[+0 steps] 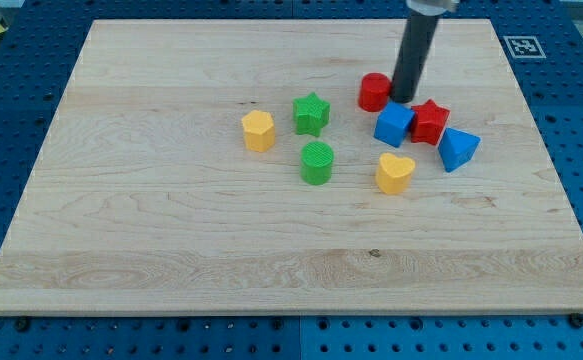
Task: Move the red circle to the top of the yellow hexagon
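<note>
So the biggest thing here is the pale wooden board, sitting on a blue perforated table that shows around its edges. There's a little black-and-white marker tag at the board's corner, off toward the view's upper right from my tip.

Next down in size is the straight dark rod coming in from the view's top. It's just a bare rod, nothing to open or close and it isn't holding anything. My tip sits on the board right at the red circle block's right side, looks like touching or just about, can't say for sure.

That red circle block is immediately to the view's left of my tip. The blue cube is just below my tip, and the red star block is just below and to the right, pressed up against the cube. The blue triangular block is further down-right, near the star.

The yellow heart block is well below my tip. The green star block is off to the left, past the red circle, with the green cylinder block down-left of my tip. The yellow hexagon block is the farthest left, well apart from the red circle.
</note>
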Robot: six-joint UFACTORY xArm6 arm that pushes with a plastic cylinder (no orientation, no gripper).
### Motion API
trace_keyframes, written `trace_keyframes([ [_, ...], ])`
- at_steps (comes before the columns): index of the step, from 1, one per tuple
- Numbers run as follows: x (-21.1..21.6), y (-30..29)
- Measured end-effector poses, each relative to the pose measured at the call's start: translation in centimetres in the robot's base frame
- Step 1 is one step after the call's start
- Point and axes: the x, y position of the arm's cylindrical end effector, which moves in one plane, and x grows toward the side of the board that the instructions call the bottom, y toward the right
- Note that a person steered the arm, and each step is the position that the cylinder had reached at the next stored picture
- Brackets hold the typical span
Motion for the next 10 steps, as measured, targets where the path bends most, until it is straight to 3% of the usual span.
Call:
trace_keyframes([
  [2, 0.0, -3.1],
  [6, 1.0, -2.6],
  [10, 1.0, -8.1],
])
